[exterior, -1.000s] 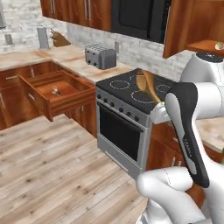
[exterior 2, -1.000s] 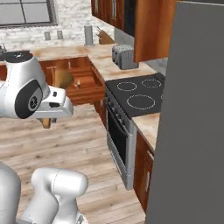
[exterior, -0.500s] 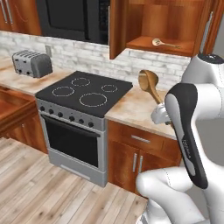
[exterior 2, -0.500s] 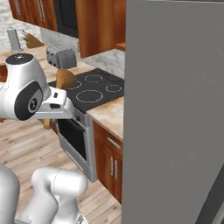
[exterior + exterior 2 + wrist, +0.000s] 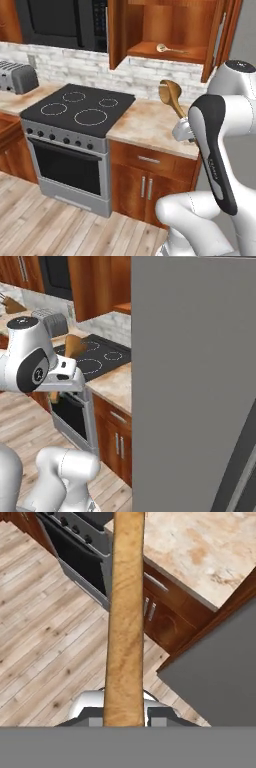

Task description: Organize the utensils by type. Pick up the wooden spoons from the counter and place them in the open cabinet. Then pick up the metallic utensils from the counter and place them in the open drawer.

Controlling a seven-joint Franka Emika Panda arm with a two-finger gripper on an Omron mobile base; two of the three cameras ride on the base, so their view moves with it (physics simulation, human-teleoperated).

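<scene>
My gripper (image 5: 184, 131) is shut on the handle of a wooden spoon (image 5: 170, 95), whose oval bowl points up. It hangs in front of the beige counter (image 5: 145, 122), to the right of the stove. From the hand camera the spoon handle (image 5: 125, 612) runs straight up from between the fingertips (image 5: 160, 719). Above, the cabinet (image 5: 165, 30) stands open, and another wooden spoon (image 5: 167, 48) lies on its shelf. From the right side the held spoon (image 5: 74, 346) sticks up beside the gripper (image 5: 62, 378). The metallic utensils are out of view, and the drawer is partly in view at the left edge.
A black stove (image 5: 75, 107) sits left of the counter, with a toaster (image 5: 17, 77) further left and a microwave (image 5: 65, 22) above. The cabinet's door (image 5: 220, 35) stands open at the right. The grey refrigerator (image 5: 195, 381) stands close on the right.
The whole scene has slid left as the base moved: the stove shifted left, and the open cabinet and refrigerator came closer. The spoon stays in the gripper.
</scene>
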